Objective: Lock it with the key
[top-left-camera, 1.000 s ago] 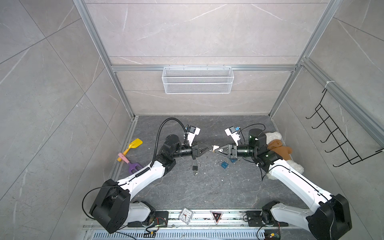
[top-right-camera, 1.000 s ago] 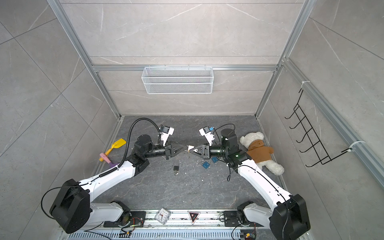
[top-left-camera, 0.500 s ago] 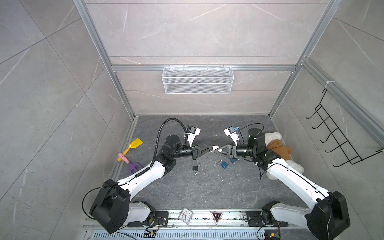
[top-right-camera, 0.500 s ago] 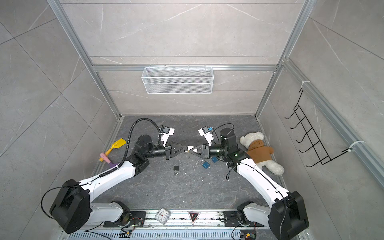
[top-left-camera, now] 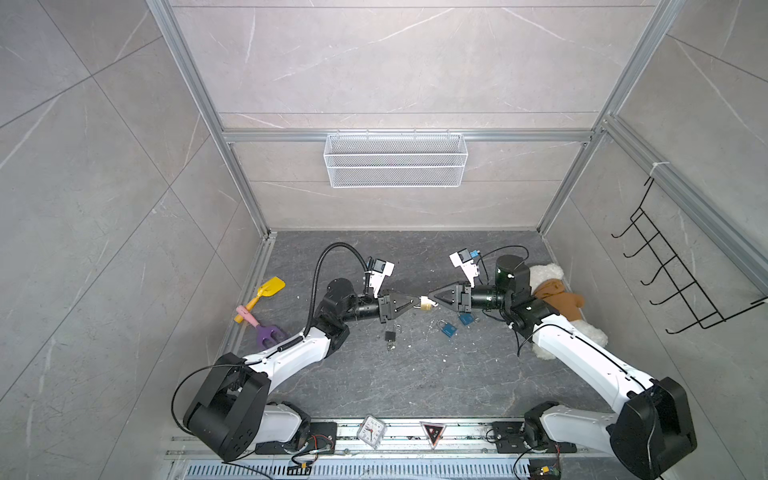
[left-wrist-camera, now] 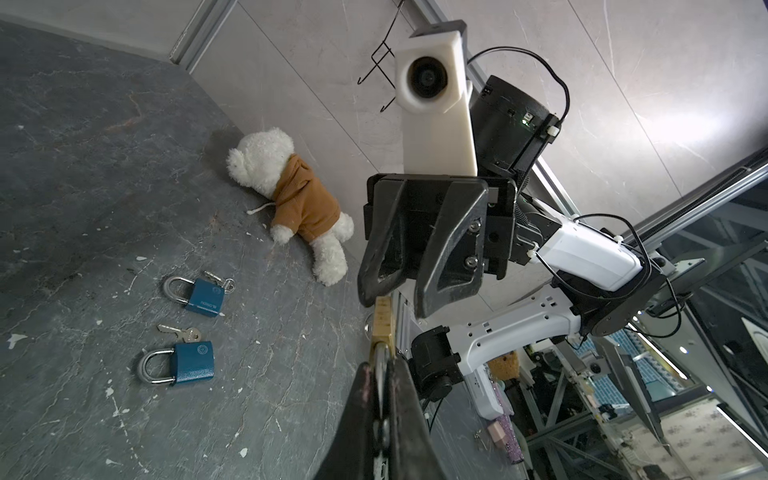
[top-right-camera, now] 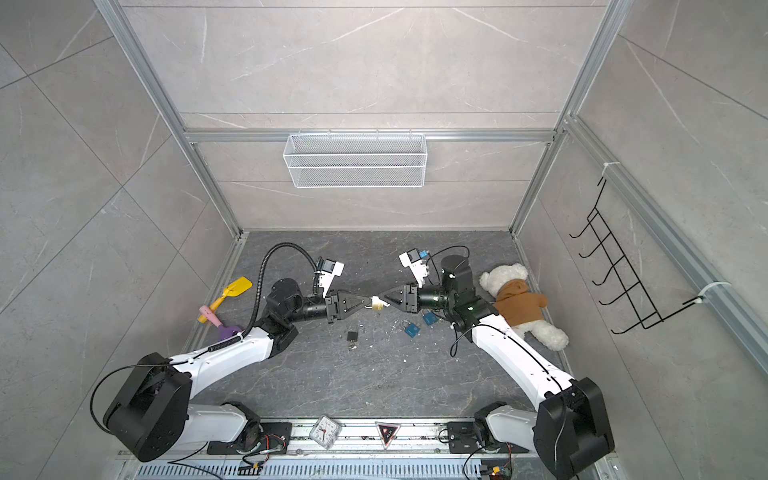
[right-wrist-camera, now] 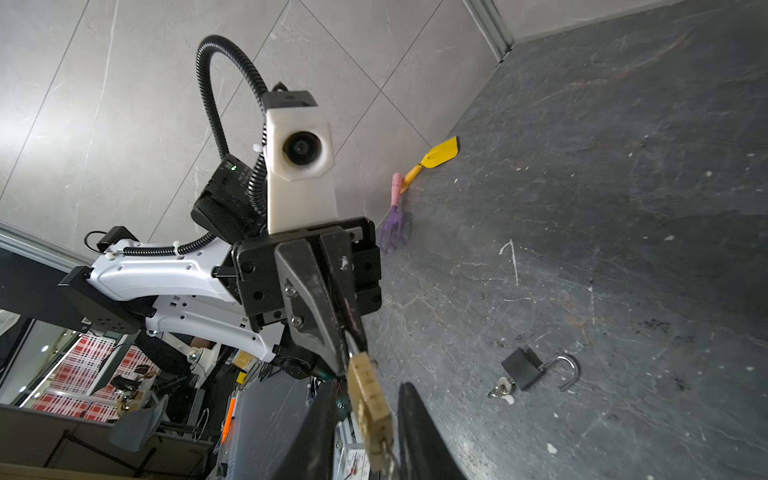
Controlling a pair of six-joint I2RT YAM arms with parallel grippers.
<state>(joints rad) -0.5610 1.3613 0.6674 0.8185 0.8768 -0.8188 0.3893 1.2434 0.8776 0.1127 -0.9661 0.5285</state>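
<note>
Grey stone tabletop [top-left-camera: 374, 374] below; my left claw [left-wrist-camera: 381, 374] pinches the brass padlock [right-wrist-camera: 370, 399] in mid-air, right claw [top-left-camera: 432, 300] spread around its body.

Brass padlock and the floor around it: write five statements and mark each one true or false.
1. The left gripper is shut on the shackle of the brass padlock. True.
2. The right gripper is clamped tight on that padlock. False: its jaws stand apart on either side of it.
3. Two blue padlocks lie on the floor. True.
4. The black padlock has its shackle closed. False: the shackle is open.
5. The teddy bear wears a blue top. False: the top is brown.
</note>
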